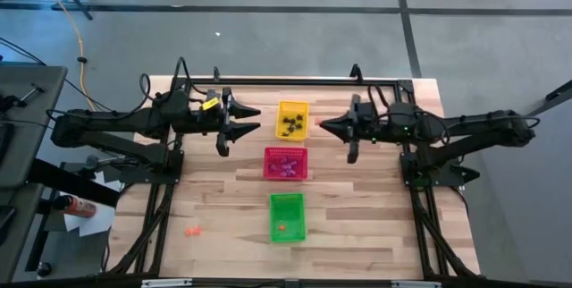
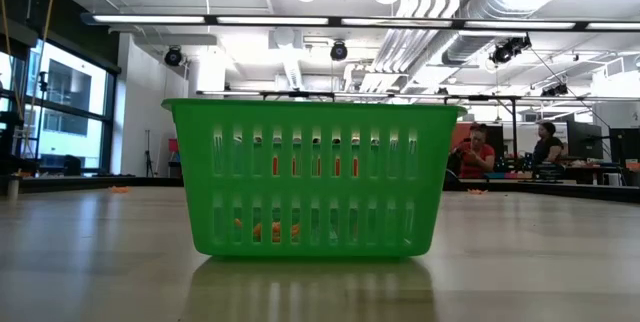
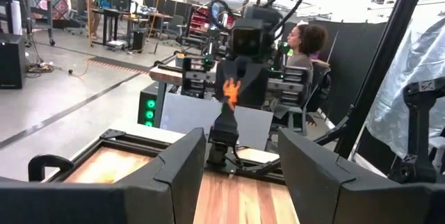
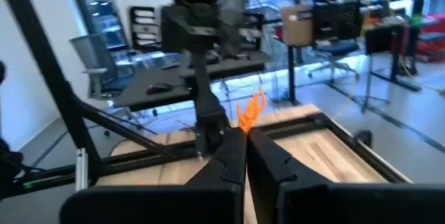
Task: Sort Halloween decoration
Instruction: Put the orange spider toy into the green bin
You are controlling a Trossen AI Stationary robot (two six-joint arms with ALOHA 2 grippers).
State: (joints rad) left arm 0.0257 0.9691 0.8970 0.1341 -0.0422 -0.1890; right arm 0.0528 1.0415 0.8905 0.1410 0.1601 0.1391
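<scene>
A: The right gripper (image 4: 245, 135) is pinched on an orange trinket (image 4: 250, 111) beside the yellow basket (image 1: 292, 119).

B: Left gripper (image 1: 237, 120) gapes empty. A loose pinch could drop it short of the green basket (image 1: 287, 217).

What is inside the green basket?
The green rectangular mesh basket holds one small orange trinket, lying near one corner. The low view shows orange through the slots; the basket's walls hide most of the floor there.
</scene>
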